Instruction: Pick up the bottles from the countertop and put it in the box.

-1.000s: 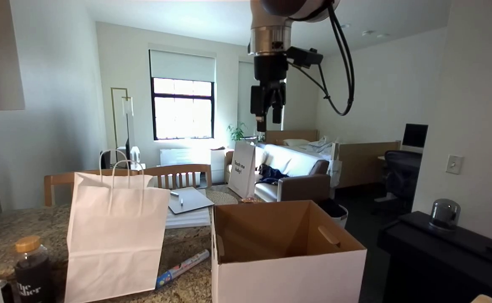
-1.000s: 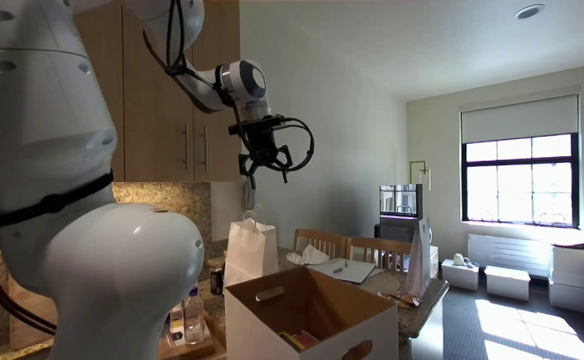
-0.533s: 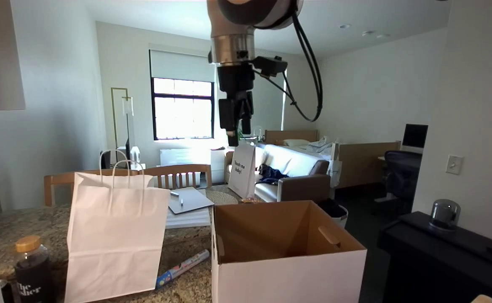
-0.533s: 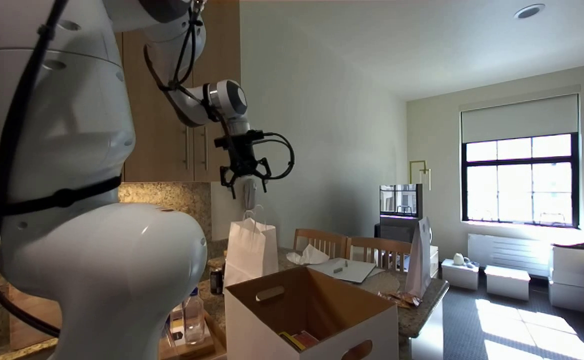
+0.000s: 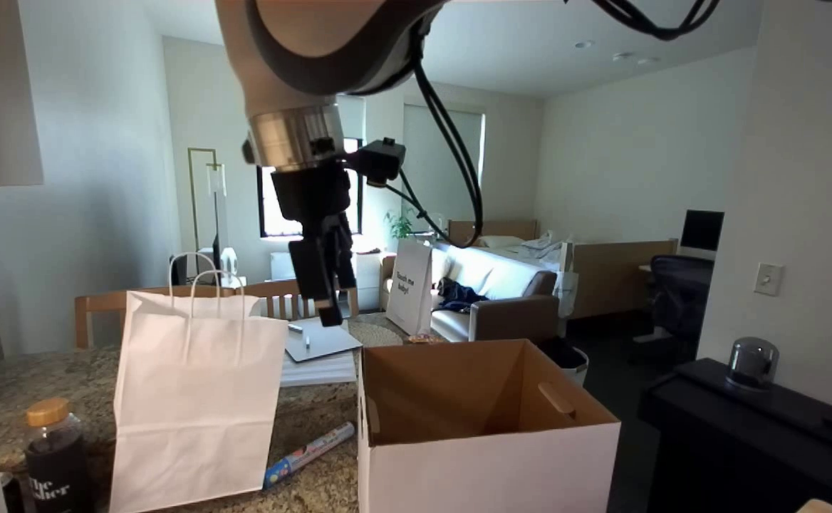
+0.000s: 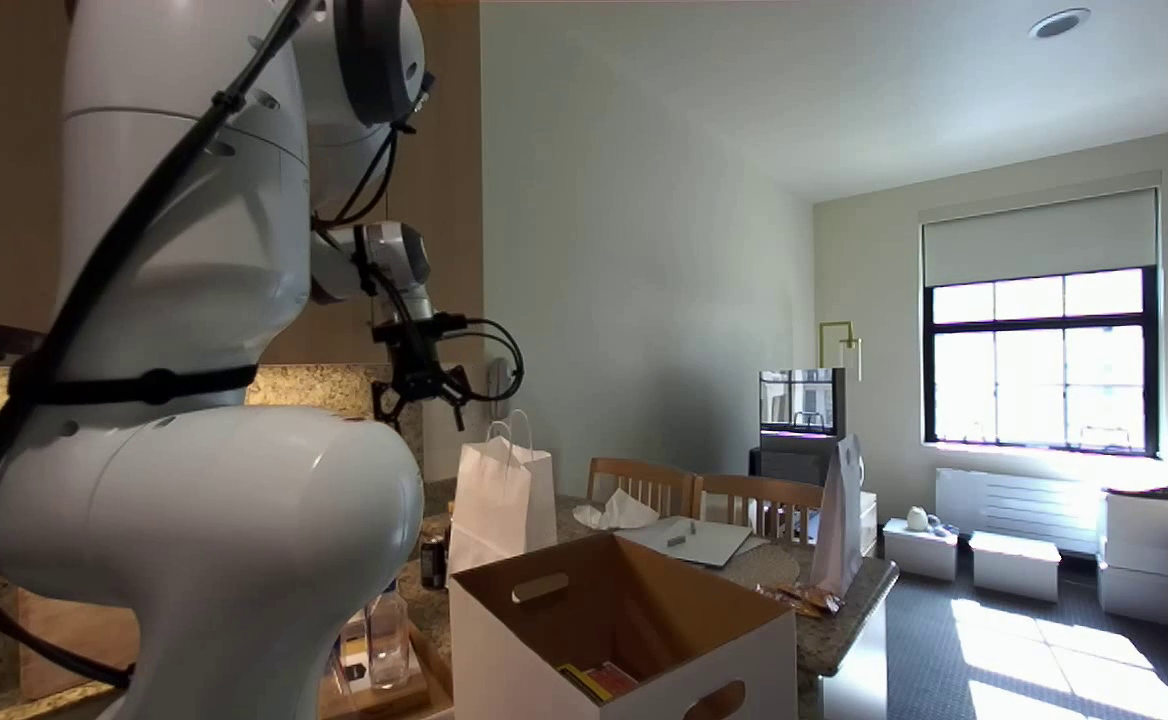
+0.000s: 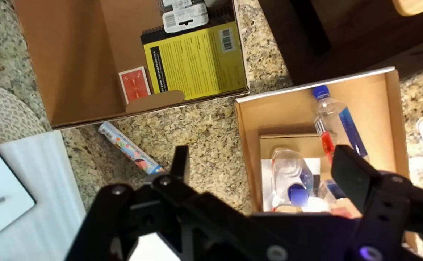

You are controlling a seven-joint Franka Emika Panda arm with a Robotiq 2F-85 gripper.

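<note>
My gripper [image 7: 261, 148] is open, its fingers [image 7: 352, 177] wide apart with nothing between them. In the wrist view, a clear blue-capped bottle [image 7: 285, 170] shows beyond the gap, inside a shallow cardboard tray [image 7: 273, 105]. Another clear bottle [image 7: 336, 114], blue-capped and blue-labelled, lies at the tray's upper right. An exterior view shows a clear bottle [image 6: 389, 645] upright in that tray. The box [image 5: 487, 470] stands on the speckled countertop [image 7: 211, 145]; a yellow book [image 7: 197, 61] and a red card pack [image 7: 134, 84] lie in it. In both exterior views the gripper [image 5: 339, 303] [image 6: 424, 422] hangs above countertop height.
A white paper bag [image 5: 199, 406] with handles stands beside the box. A dark bottle with a wooden lid [image 5: 53, 463] is left of it. A colourful tube [image 7: 130, 146] lies between box and bag. A laptop [image 5: 320, 338] and wooden chairs [image 6: 764, 495] are farther back.
The arm has swung left and lowered in both exterior views, bringing the gripper down from high above the box. The jaws have stayed open. Bag, box and tray have not moved.
</note>
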